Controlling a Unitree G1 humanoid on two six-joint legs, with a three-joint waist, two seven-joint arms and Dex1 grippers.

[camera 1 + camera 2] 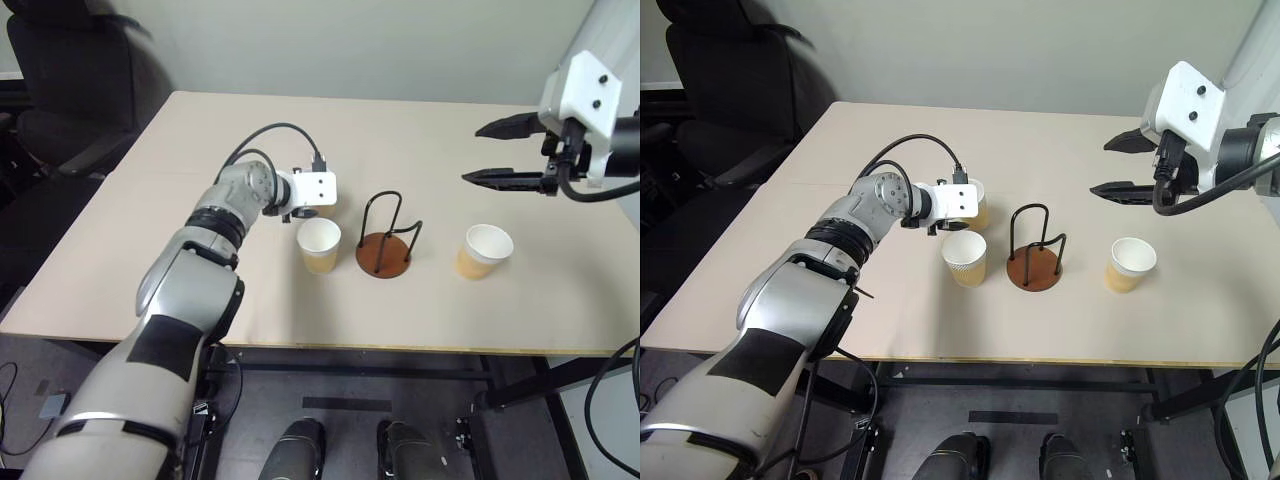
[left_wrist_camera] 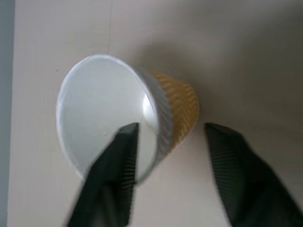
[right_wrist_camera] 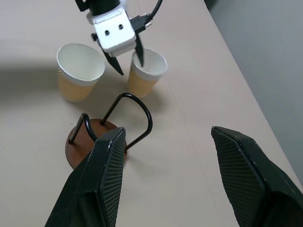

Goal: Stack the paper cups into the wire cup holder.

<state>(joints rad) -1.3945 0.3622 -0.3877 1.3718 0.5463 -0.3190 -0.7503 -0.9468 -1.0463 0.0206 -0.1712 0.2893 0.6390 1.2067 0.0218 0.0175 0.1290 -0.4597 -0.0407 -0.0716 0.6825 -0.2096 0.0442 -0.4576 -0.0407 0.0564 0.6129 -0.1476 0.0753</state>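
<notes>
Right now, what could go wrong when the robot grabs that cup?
The left hand has one finger inside the far cup and one outside. Squeezing thin paper there might dent the rim or tip the cup over. The near cup stands close beside it, so the arm could bump it. The wire cup holder is narrow, so the drop might miss.

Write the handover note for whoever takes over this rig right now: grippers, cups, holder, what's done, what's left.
Left gripper: one finger inside the far cup, one outside its wall, not yet clamped.
Right gripper: open, empty, raised above the table.
Holder: mid-table, empty.
Near cup: upright, left of the holder.
Right cup: upright, right of the holder.
Done: nothing stacked.
Left: all three cups into the holder.
</notes>
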